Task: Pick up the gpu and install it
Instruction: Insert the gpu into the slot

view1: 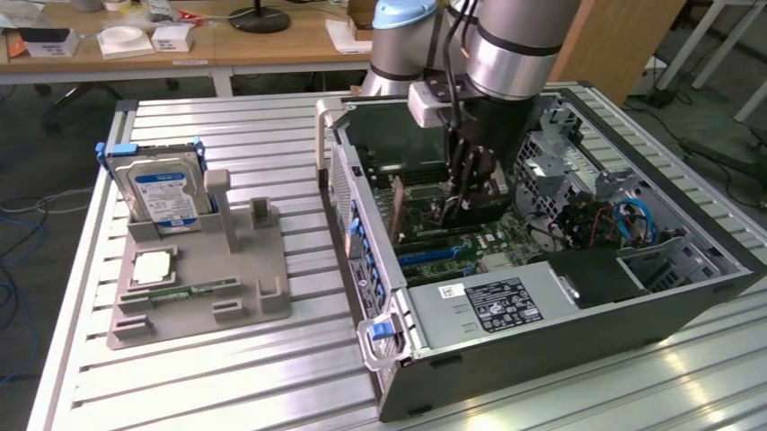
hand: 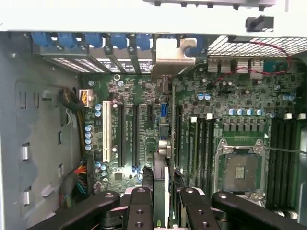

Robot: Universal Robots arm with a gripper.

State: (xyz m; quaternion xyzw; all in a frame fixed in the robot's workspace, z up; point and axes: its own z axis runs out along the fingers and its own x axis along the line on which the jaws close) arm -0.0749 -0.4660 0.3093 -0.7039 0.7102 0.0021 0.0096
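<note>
1. Now, your gripper (hand: 165,213) is clamped on the gpu (hand: 166,184), inside the open computer case (view1: 576,346).
2. You see the card edge-on over the motherboard (hand: 139,96) slots, its bracket toward the case's slotted wall.

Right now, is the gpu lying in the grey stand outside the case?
No, the gpu is clamped edge-on in the gripper over the motherboard.
</note>
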